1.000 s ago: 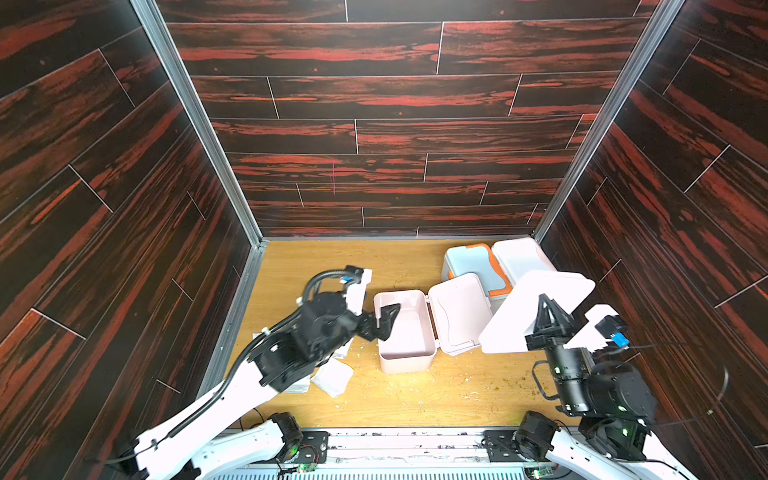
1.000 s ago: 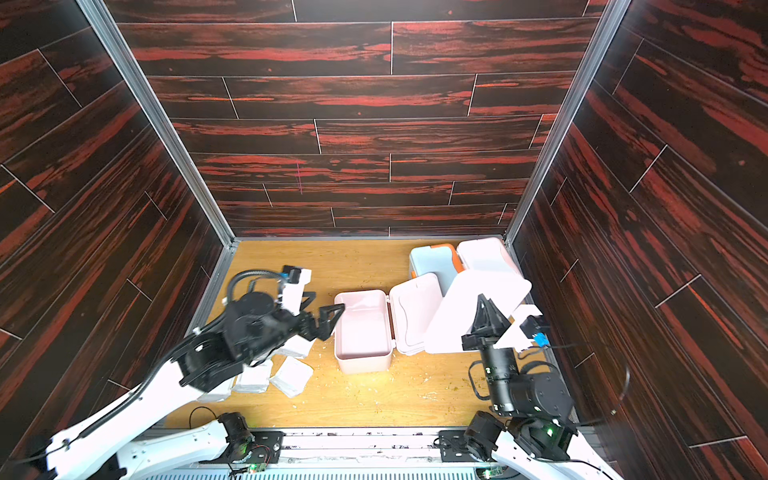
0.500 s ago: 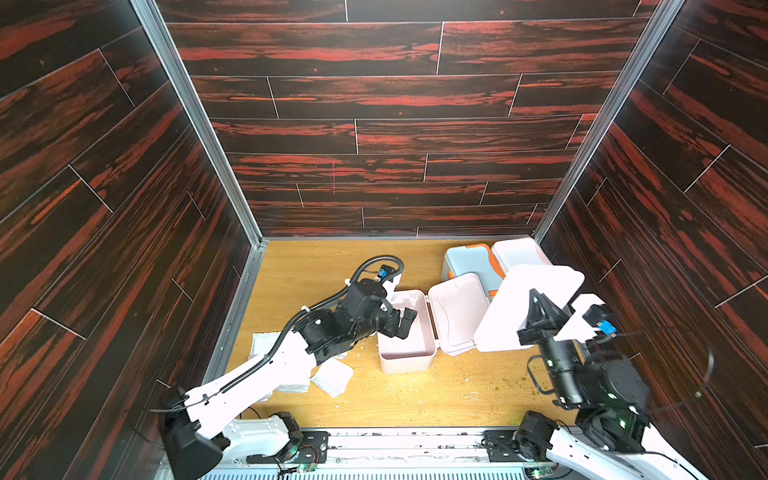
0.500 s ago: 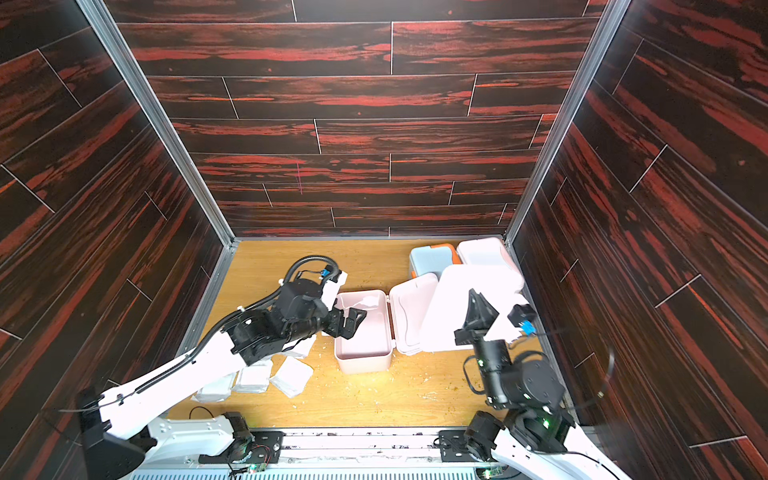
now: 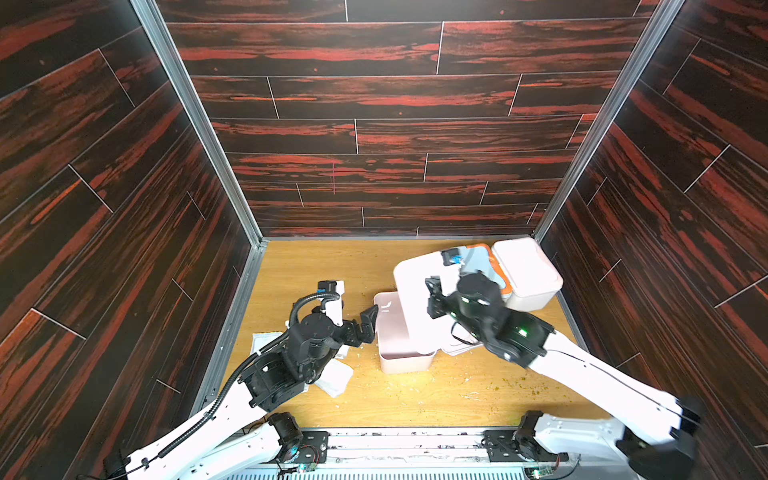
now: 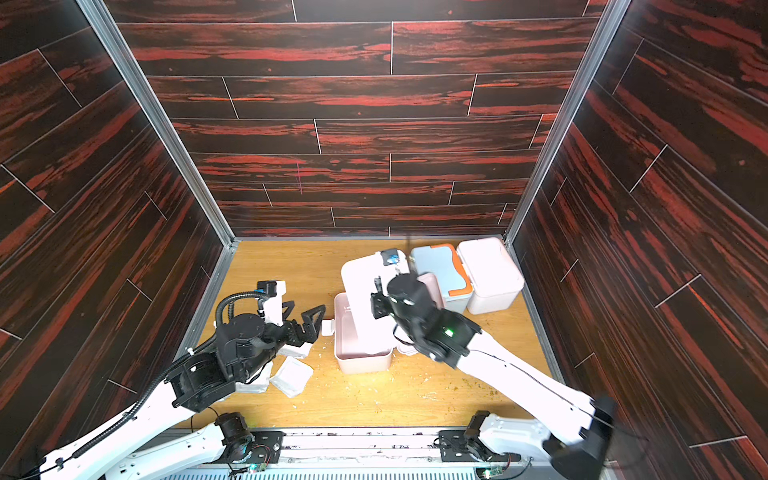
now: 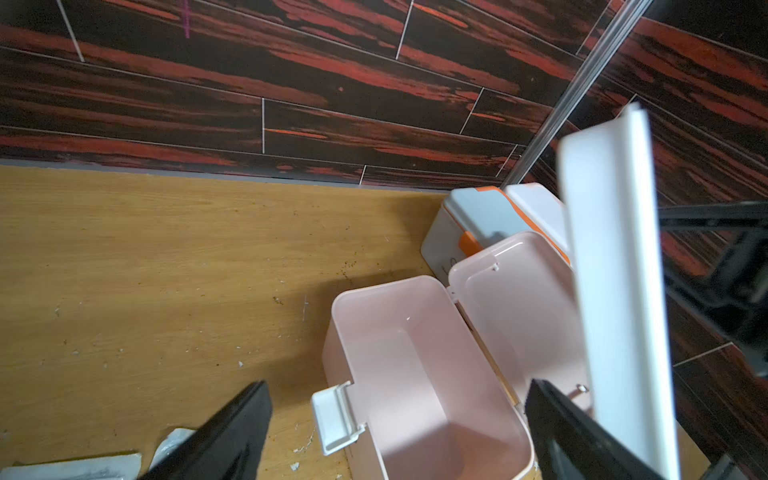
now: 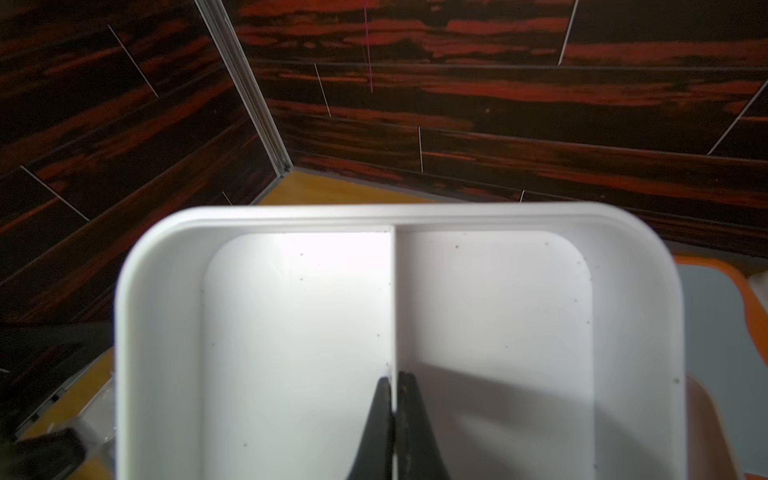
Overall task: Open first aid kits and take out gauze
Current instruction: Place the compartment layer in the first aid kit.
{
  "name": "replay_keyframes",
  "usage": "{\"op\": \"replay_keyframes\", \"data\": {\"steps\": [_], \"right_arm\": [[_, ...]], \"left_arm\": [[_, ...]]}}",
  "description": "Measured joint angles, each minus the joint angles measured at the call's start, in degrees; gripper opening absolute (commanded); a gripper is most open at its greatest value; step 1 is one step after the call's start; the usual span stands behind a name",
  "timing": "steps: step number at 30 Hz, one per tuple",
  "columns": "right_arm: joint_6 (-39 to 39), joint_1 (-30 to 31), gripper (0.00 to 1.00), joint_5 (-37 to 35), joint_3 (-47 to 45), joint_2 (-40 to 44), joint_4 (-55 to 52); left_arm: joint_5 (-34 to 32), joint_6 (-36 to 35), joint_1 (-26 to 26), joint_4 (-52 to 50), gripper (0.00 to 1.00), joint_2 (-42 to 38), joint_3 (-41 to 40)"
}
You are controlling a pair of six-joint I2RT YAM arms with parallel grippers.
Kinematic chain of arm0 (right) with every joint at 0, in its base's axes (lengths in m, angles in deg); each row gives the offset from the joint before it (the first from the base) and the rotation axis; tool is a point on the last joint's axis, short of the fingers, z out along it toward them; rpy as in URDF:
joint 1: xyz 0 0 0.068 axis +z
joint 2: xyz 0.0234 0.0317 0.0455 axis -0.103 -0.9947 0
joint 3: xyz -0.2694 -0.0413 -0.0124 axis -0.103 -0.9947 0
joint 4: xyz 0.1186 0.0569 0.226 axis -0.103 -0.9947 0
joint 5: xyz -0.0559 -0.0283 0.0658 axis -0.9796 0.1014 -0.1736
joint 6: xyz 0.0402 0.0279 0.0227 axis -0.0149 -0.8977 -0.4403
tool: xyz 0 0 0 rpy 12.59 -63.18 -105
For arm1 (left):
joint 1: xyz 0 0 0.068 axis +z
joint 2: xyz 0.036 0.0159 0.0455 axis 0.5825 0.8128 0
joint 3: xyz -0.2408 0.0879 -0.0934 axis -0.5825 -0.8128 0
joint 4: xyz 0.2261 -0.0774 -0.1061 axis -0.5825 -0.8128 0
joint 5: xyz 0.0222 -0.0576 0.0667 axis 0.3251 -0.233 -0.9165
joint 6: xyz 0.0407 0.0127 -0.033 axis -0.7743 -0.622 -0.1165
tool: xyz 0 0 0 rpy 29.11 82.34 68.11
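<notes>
One pinkish first aid kit (image 5: 405, 362) (image 6: 361, 362) stands open mid-table, its lid (image 7: 519, 299) folded back and its inside bare in the left wrist view. My left gripper (image 5: 368, 322) (image 6: 305, 316) (image 7: 399, 386) is open just left of it, by the white latch (image 7: 336, 415). My right gripper (image 8: 395, 376) (image 6: 376, 297) is shut on the centre divider (image 8: 394, 299) of a white tray (image 5: 415, 291) (image 8: 299, 311), held tilted above that kit. White gauze packets (image 5: 334, 376) (image 6: 293, 376) lie at the front left, partly under the left arm.
A pale blue kit with an orange handle (image 5: 482, 257) (image 6: 440, 270) and a closed pinkish kit (image 5: 525, 270) (image 6: 490, 274) stand in the back right corner. Dark wood-look walls enclose three sides. Crumbs dot the wooden floor.
The right arm has carried the white tray leftward from the right side to over the open kit. The left gripper reached to the kit's rim, then drew back slightly left, staying open.
</notes>
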Motion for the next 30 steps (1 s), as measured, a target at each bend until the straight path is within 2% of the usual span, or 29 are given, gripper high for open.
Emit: {"op": "replay_keyframes", "data": {"steps": [9,15,21,30], "right_arm": [[-15.8,-1.1,0.00,-0.2,18.2,-20.5,-19.4],[-22.0,-1.5,0.00,-0.9,26.8,-30.8,-28.5],[-23.9,-1.5,0.00,-0.5,29.3,-35.3,-32.7],[-23.2,-1.5,0.00,2.0,29.4,-38.4,-33.1]], "left_arm": [[-1.2,0.1,0.0,0.1,1.00,-5.4,-3.4],[-1.0,0.1,0.0,0.8,1.00,-7.1,-5.6],[-1.0,0.1,0.0,0.9,1.00,-7.9,-6.6],[-1.0,0.1,0.0,1.7,1.00,-8.3,-6.6]]}}
